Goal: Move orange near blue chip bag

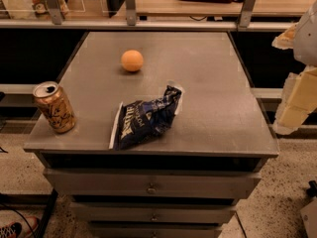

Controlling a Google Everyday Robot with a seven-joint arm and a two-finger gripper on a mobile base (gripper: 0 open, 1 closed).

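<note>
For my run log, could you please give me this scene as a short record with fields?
surface: grey cabinet top over drawers
orange: far half of the top, left of centre, touching nothing
blue chip bag: crumpled, near the front edge, apart from the orange
drink can: upright, front left corner
gripper: at the view's right edge, beside the top, touching none of the items
task state: orange not yet beside the bag
</note>
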